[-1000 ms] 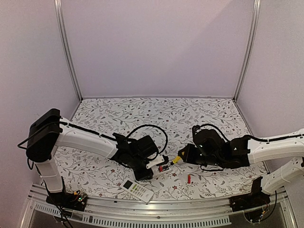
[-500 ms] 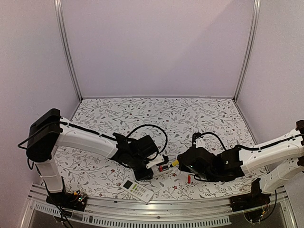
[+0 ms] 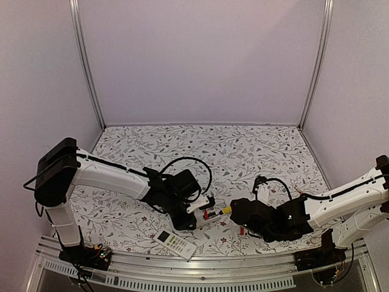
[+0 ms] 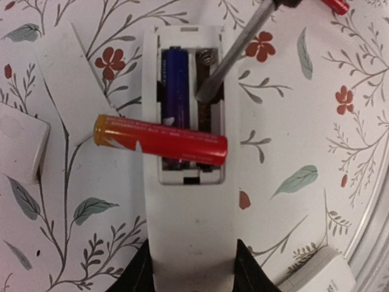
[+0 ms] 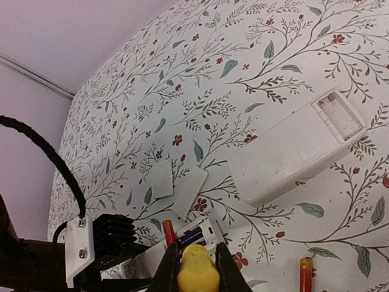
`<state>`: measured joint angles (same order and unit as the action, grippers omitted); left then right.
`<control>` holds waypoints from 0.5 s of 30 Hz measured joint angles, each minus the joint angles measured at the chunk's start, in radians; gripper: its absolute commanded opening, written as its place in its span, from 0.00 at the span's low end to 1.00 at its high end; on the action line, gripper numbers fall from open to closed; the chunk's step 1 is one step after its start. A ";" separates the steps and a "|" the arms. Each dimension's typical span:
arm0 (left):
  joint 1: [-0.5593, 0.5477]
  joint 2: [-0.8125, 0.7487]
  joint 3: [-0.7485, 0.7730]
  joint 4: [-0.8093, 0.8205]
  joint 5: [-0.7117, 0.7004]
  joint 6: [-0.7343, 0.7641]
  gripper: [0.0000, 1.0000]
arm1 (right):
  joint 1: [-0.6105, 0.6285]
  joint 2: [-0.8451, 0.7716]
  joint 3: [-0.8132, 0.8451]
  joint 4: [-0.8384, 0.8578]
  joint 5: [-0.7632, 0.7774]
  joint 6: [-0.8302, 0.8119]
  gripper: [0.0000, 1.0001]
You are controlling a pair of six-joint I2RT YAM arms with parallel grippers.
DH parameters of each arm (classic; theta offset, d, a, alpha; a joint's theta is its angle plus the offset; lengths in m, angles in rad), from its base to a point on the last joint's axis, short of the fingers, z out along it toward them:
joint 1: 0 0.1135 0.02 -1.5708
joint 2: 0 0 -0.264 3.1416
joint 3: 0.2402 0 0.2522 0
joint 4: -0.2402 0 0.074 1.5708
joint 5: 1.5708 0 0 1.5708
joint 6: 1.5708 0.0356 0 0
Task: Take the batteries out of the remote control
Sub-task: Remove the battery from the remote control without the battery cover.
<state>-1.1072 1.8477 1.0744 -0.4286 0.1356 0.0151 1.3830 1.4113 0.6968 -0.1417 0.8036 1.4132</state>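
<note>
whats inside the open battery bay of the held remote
A blue battery sits in one slot; the screwdriver reaches into the other. A red battery lying across the opening hides the lower end.

Four batteries (image 4: pixel 161 141), three remotes (image 3: pixel 175 243), one screwdriver (image 4: pixel 234 55)

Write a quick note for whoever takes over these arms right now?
Left gripper: shut on the remote, back side up.
Right gripper: shut on the screwdriver, tip in the empty slot.
Batteries: red battery lies across the remote, out of its slot; blue battery seated; two more batteries on the table.
Done: one slot emptied.
Left: clear the red battery, pry out the blue battery.
</note>
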 measured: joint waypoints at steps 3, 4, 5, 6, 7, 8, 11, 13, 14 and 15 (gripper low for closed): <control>0.005 0.000 0.000 0.001 0.015 -0.004 0.22 | 0.000 -0.003 -0.010 0.012 0.005 0.015 0.00; 0.005 0.000 0.000 0.001 0.016 -0.005 0.21 | 0.000 -0.003 -0.011 0.014 0.006 0.017 0.00; 0.006 0.000 0.000 0.001 0.018 -0.006 0.21 | 0.000 -0.003 -0.012 0.015 0.007 0.020 0.00; 0.006 0.000 0.000 0.001 0.020 -0.008 0.21 | 0.000 -0.003 -0.013 0.016 0.008 0.023 0.00; 0.006 0.000 0.000 0.001 0.021 -0.008 0.21 | 0.000 -0.004 -0.016 0.019 0.009 0.026 0.00; 0.007 0.000 0.000 0.001 0.021 -0.009 0.21 | 0.000 -0.005 -0.018 0.022 0.010 0.028 0.00; 0.008 0.000 0.000 0.001 0.026 -0.012 0.22 | 0.000 -0.005 -0.023 0.030 0.015 0.035 0.00; 0.010 0.000 0.000 0.002 0.034 -0.016 0.21 | 0.000 -0.005 -0.033 0.044 0.022 0.043 0.00; 0.011 0.000 0.000 0.002 0.037 -0.016 0.21 | 0.000 -0.005 -0.034 0.046 0.023 0.043 0.00; 0.011 0.000 0.000 0.002 0.038 -0.017 0.21 | 0.000 -0.006 -0.038 0.053 0.026 0.046 0.00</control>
<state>-1.0962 1.8477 1.0744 -0.4263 0.1738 -0.0017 1.3834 1.4052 0.6590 -0.0891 0.8291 1.4593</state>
